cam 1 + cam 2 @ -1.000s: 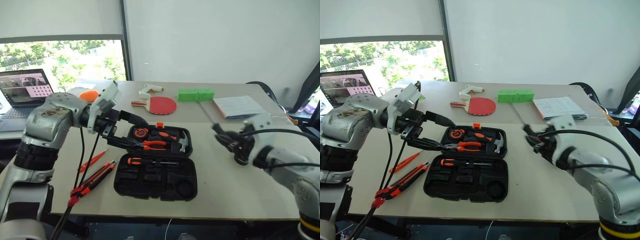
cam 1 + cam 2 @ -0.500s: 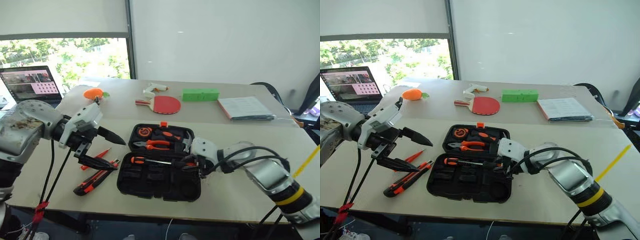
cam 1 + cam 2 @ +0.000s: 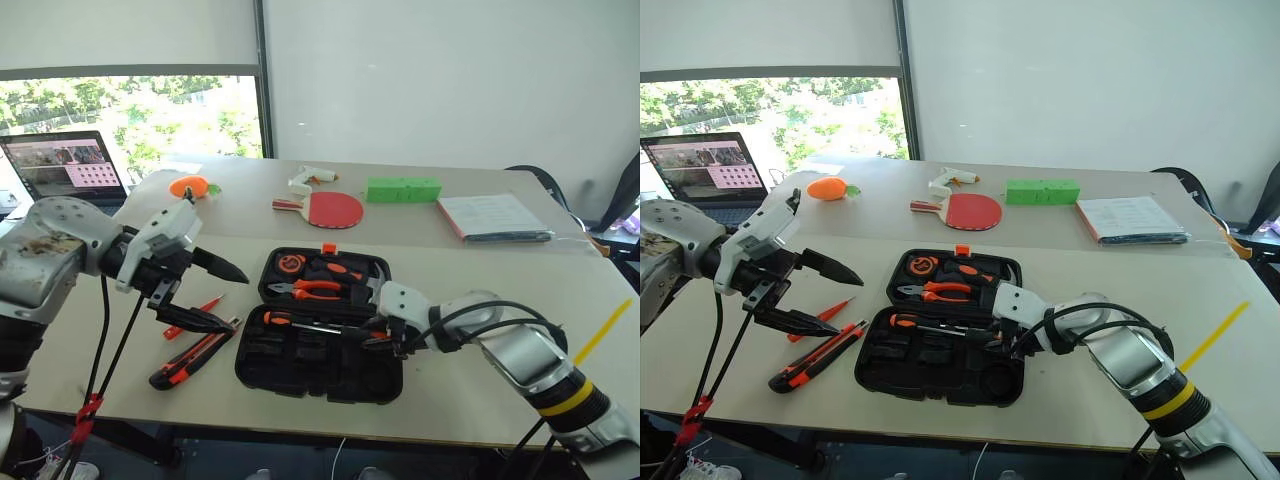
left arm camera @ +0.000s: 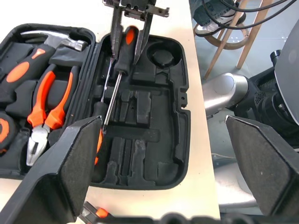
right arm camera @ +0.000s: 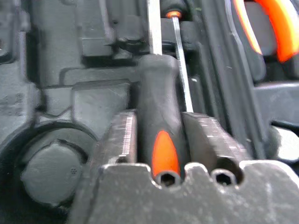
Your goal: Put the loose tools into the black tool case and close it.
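Black moulded tool case [image 3: 320, 340] lies open, hammer and pliers [image 3: 318, 290] in its lid half. The right gripper [image 4: 130, 35] has come down into the case — fingers straddling a black-and-orange screwdriver [image 4: 122, 56] now lying askew over the tray, apparently loosening. Left gripper [image 3: 205, 292], spread wide, hovers beside the case above the utility knife [image 3: 192, 358] and slim red-orange screwdriver [image 3: 195, 315] — still to be packed.

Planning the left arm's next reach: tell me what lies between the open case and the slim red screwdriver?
The utility knife lies there, seen in the eye views.
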### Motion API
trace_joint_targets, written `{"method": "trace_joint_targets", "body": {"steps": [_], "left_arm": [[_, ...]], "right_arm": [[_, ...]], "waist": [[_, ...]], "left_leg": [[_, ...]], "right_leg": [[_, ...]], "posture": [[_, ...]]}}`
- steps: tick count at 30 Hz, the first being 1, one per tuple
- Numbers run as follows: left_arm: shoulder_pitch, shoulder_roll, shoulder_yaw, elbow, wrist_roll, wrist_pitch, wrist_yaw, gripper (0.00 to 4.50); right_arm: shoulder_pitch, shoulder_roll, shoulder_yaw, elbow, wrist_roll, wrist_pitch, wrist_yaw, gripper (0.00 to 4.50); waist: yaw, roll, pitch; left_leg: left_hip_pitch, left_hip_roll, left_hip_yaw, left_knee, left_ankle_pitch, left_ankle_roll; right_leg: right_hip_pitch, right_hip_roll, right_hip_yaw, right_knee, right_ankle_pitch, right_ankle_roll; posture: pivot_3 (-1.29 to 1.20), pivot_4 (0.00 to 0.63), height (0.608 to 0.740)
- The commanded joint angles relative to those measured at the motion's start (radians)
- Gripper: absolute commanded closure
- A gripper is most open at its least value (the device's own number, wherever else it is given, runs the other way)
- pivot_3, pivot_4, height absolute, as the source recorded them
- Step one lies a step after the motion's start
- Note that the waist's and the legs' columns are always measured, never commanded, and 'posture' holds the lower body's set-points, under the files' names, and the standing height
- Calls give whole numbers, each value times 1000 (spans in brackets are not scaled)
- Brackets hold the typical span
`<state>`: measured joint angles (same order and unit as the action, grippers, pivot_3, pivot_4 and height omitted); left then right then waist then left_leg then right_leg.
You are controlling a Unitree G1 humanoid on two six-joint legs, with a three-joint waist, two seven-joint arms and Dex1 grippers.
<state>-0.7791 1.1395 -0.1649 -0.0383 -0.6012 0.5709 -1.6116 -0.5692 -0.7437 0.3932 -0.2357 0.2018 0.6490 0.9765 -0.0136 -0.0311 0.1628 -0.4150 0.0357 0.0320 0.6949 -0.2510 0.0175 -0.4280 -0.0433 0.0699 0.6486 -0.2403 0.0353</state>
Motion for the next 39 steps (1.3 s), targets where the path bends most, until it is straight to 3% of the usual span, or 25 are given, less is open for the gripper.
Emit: {"method": "trace_joint_targets", "body": {"steps": [1,4,7,10,21,39], "left_arm": [[-29,-6,28,-2,1,-5,-3,0],[-40,-21,22,8,8,-9,-3,0],[-45,-31,20,14,11,-12,-3,0],[-43,-33,19,12,11,-13,-3,0],[-32,-18,3,9,13,-38,-3,0],[-27,-17,4,3,23,-36,-3,0]], "right_arm": [[-6,22,-62,-66,61,64,7,1005],[-14,11,-87,-99,82,99,16,64],[-18,-2,-103,-124,100,123,26,64],[-24,-1,-114,-132,116,147,29,754],[-34,64,-55,-49,60,121,-8,4457],[-23,132,17,-5,-1,107,-13,4457]], "waist": [[-1,0,0],[-1,0,0],[-1,0,0],[-1,0,0],[-1,0,0],[-4,0,0]], "left_leg": [[0,0,0,0,0,0],[0,0,0,0,0,0],[0,0,0,0,0,0],[0,0,0,0,0,0],[0,0,0,0,0,0],[0,0,0,0,0,0]], "right_leg": [[0,0,0,0,0,0],[0,0,0,0,0,0],[0,0,0,0,0,0],[0,0,0,0,0,0],[0,0,0,1,0,0],[0,0,0,1,0,0]], "posture": [[0,150,738],[0,150,738],[0,150,738],[0,150,738],[0,150,738],[0,150,738]]}}
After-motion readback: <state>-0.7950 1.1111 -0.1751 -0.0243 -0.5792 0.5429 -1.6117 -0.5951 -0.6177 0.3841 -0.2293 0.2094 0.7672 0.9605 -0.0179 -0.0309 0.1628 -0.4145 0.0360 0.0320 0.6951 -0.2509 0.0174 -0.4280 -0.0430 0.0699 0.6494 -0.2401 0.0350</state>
